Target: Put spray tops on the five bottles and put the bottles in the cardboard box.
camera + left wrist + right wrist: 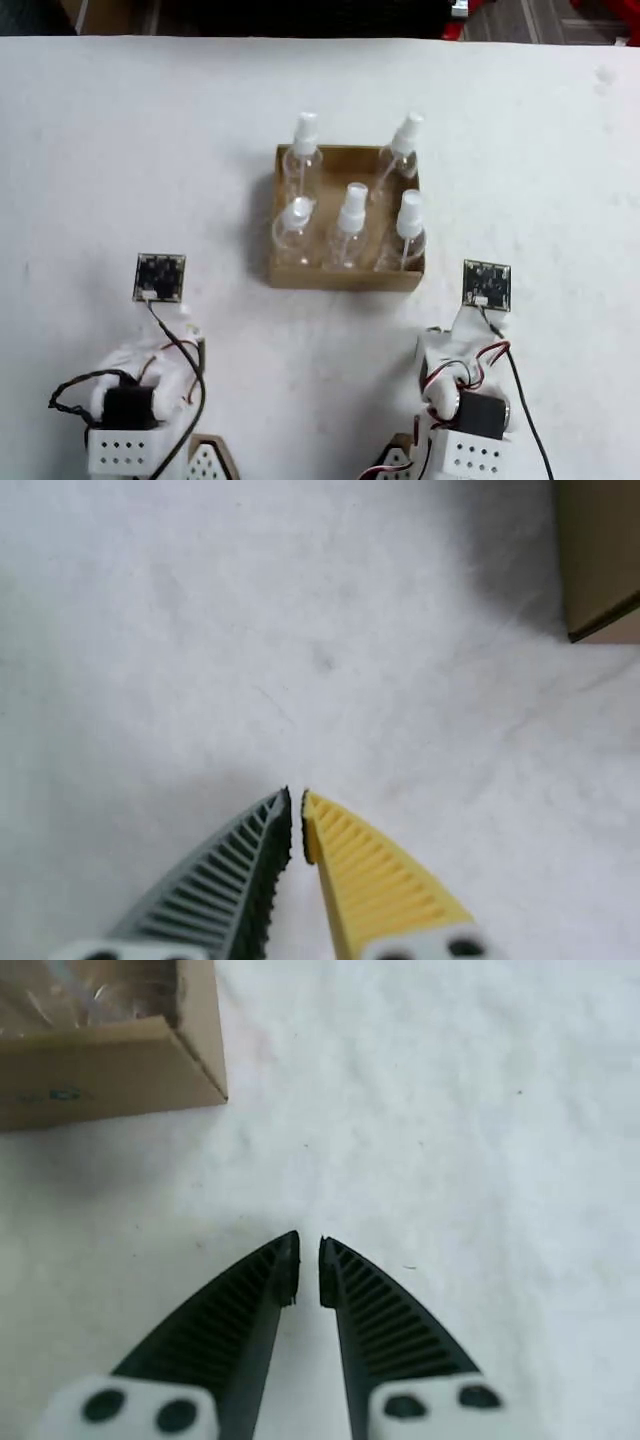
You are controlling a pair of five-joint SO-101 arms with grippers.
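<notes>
Both arms sat at the near edge of the white table [100, 150] in the high view, the left arm [130, 410] at one side and the right arm [465, 420] at the other. Each arm's small black wrist camera board pointed toward the far side, the left board [160, 277] and the right board [487, 284]. Between and just beyond them stood the cardboard box [345, 275]. All five bottles were upright inside it, each with a white spray top on. Two were in the back row, the back left bottle [303, 160] and the back right bottle [400, 155]. Three were in the front row, the front left bottle [295, 228], the front middle bottle [350, 225] and the front right bottle [407, 232].

From the left wrist view, the left gripper [296, 810] hung over bare table [200, 630]. Its grey finger [230, 880] and yellow finger [370, 880] were closed tip to tip, with nothing between them. One corner of the cardboard box [595, 555] was well apart from the tips, off to the side.

From the right wrist view, the right gripper [308, 1260] was likewise over bare table [450, 1110]. Its two black fingers [240, 1320] were drawn together to a thin slit and gripped nothing. A corner of the cardboard box [110, 1060] lay near but clear of the tips, with clear plastic just visible inside its wall.
</notes>
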